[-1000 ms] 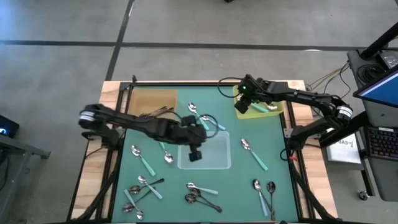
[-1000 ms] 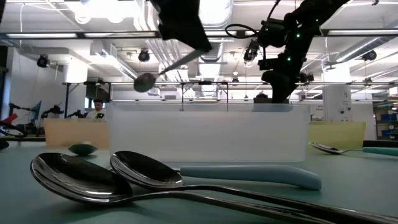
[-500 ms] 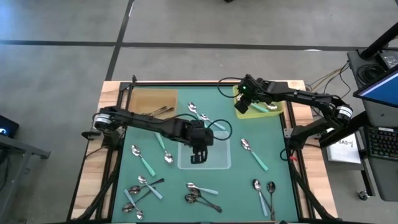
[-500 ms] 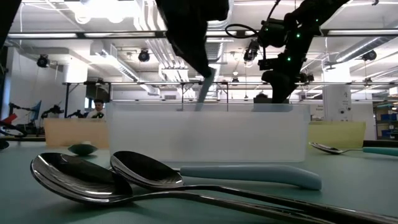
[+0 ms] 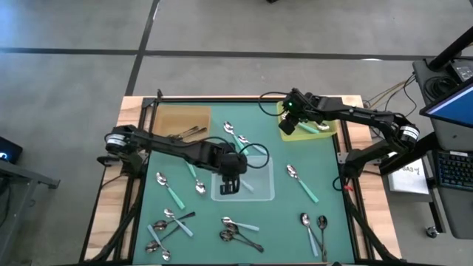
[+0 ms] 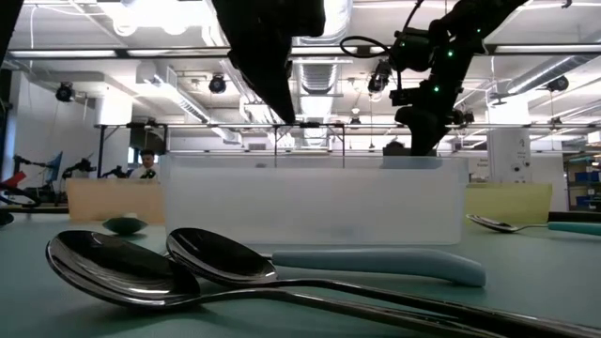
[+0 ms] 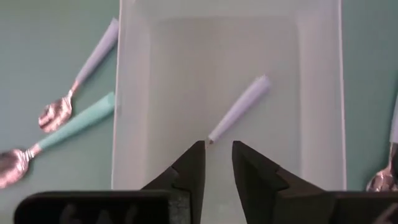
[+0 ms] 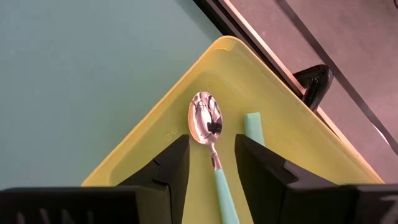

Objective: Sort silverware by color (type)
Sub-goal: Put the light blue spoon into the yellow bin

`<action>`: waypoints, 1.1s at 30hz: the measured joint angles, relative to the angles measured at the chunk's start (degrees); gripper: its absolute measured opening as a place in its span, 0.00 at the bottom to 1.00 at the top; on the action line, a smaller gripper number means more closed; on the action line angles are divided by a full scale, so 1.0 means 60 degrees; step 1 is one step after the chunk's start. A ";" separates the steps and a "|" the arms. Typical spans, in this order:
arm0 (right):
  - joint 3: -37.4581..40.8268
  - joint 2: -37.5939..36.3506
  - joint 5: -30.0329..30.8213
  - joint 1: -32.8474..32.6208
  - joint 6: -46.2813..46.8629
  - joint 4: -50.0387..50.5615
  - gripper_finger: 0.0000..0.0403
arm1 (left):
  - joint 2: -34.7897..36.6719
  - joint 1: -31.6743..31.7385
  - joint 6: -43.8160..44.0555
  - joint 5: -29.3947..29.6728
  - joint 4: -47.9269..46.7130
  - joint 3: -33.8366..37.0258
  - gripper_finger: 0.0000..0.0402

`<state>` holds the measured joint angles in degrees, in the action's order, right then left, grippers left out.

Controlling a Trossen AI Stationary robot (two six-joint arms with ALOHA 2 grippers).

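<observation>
So the left gripper is hanging over the clear tray mid-table, fingers parted a little with nothing between them. A pale-blue-handled spoon lies loose inside that tray, just past the fingertips. The right gripper sits over the yellow-green tray at the table's far right corner, jaws apart around a teal-handled spoon lying in it, not squeezing it. Lots more spoons are scattered near the table's front edge.

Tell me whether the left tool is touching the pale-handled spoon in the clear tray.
Apart. The left wrist view shows the left tool open above the clear tray, with the pale-handled spoon lying on the tray floor, its end clear of both fingertips.
</observation>
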<state>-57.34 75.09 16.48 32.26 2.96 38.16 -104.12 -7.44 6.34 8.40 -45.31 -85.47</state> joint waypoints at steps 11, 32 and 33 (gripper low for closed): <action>0.0000 0.0000 0.0001 0.0001 0.0000 0.0003 0.30 | 0.1052 -0.0098 0.1132 0.0580 0.0017 0.1058 0.24; 0.0000 0.0000 -0.0002 0.0001 0.0000 -0.0004 0.30 | 0.6085 -0.0548 1.1452 0.1179 0.2111 0.8446 0.26; 0.0000 0.0000 0.0000 0.0001 0.0000 -0.0004 0.30 | 0.6028 -0.0576 1.1681 0.1181 0.2005 0.8489 0.26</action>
<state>-57.34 75.09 16.48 32.27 2.96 38.13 -67.95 -10.90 76.43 15.49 -33.27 -34.54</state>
